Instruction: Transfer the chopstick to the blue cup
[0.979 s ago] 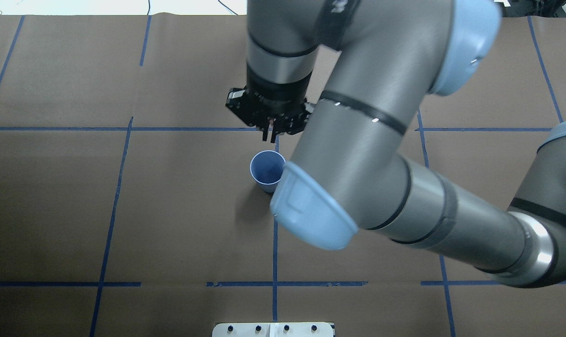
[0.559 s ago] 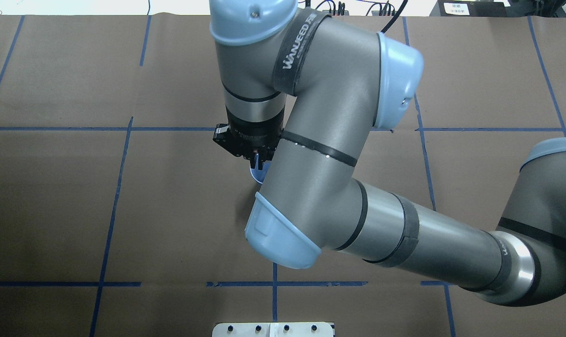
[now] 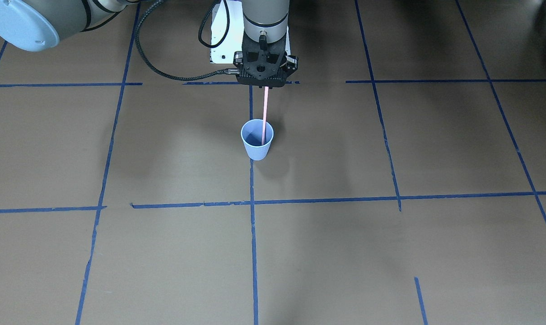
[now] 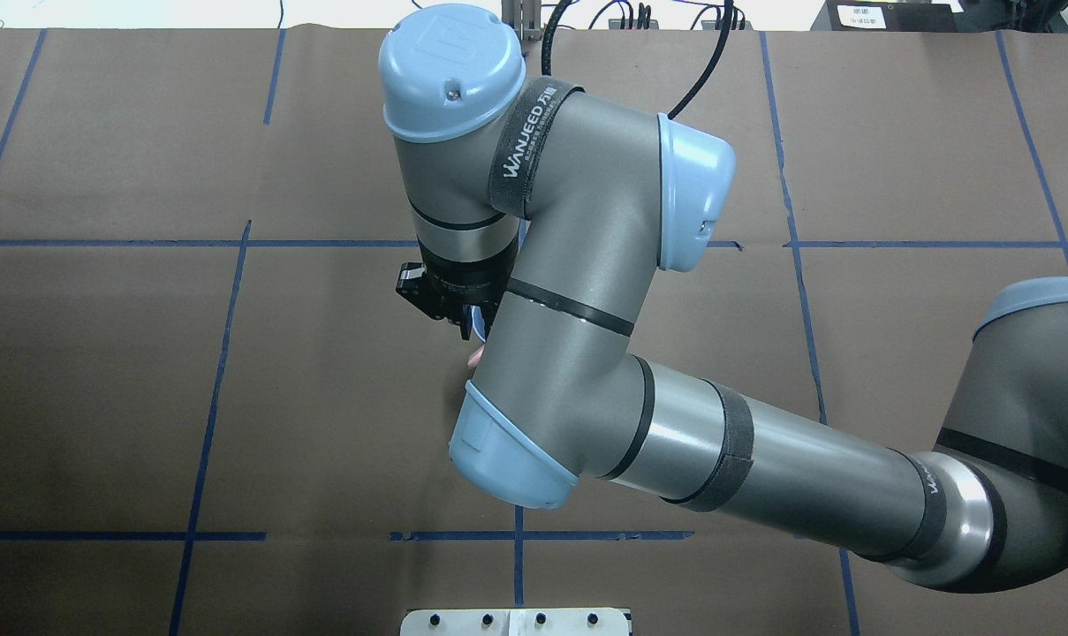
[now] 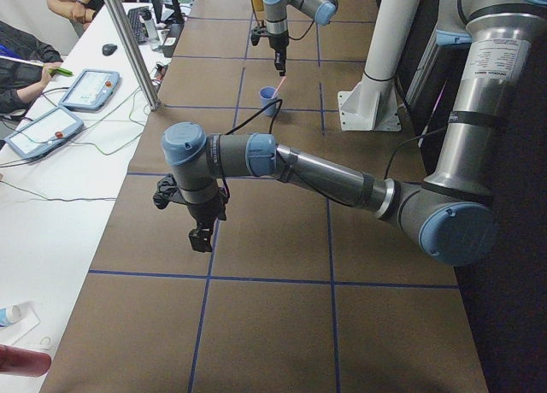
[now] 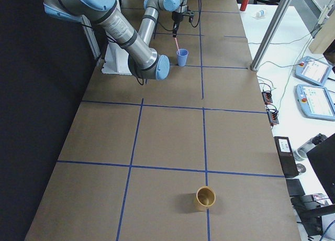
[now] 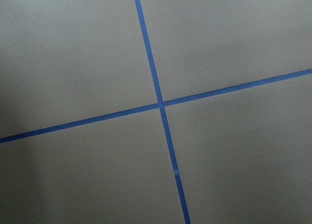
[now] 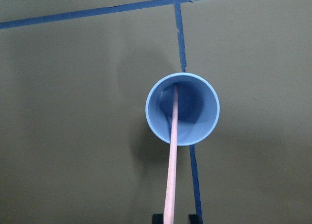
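Observation:
The light-blue ribbed cup (image 3: 257, 143) stands upright on a blue tape line. My right gripper (image 3: 264, 83) hangs straight above it, just opening at the top of the pink chopstick (image 3: 265, 113). The stick hangs almost upright with its lower end inside the cup. In the right wrist view the chopstick (image 8: 171, 156) runs down into the cup (image 8: 209, 121). In the overhead view my right arm covers most of the cup, and only the right gripper (image 4: 450, 309) shows. My left gripper (image 5: 200, 236) hovers over bare table far from the cup; I cannot tell whether it is open or shut.
A tan cup (image 6: 205, 198) stands alone far down the table on my right arm's side. The white base plate (image 3: 218, 36) and a black cable (image 3: 164, 67) lie behind the gripper. Operators' tablets (image 5: 90, 87) lie on a side table.
My right arm has swung toward the robot's side. Its gripper has come from just beyond the cup to over it, and the arm now hides the cup from overhead.

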Tool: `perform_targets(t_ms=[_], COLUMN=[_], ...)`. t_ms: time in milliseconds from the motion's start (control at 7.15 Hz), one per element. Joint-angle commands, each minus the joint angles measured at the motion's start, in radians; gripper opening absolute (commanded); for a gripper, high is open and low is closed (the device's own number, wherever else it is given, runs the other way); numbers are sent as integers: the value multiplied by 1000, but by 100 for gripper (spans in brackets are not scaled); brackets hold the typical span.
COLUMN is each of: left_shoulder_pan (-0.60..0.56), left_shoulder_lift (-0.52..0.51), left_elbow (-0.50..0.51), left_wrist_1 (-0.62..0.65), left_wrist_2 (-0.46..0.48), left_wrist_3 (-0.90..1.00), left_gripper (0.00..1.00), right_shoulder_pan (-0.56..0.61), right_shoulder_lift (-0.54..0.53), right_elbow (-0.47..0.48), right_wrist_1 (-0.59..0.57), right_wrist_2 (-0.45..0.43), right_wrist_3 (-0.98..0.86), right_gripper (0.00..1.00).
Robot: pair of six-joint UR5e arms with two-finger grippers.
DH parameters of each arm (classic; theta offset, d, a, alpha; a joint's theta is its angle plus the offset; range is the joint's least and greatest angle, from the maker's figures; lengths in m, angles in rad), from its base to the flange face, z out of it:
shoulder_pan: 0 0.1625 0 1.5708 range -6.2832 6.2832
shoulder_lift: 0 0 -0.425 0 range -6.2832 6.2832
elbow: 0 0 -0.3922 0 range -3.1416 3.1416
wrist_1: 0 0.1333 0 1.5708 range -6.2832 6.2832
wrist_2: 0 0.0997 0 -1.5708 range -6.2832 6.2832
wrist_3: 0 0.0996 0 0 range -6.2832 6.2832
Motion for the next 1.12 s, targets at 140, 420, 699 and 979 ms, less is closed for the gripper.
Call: perform_targets(t_ms=[140, 420, 699, 979], left_shoulder_pan=[0, 0, 0, 0], left_shoulder_lift=[-4, 1, 0, 1], left_elbow=[4, 11, 26, 26], left_wrist_1=[-2, -24, -29, -29], left_wrist_2=[0, 0, -2, -2], left_wrist_3=[-1, 1, -1, -1], left_gripper=[100, 100, 100, 100], right_shoulder_pan=[37, 202, 391, 498], right_shoulder_lift=[-20, -250, -522, -774], right_elbow=[26, 316, 509, 558], right_wrist_1=[20, 11, 8, 34], right_wrist_2=[4, 16, 33, 53], right_wrist_3=[-3, -65, -348, -644], right_gripper=[100, 100, 100, 100])
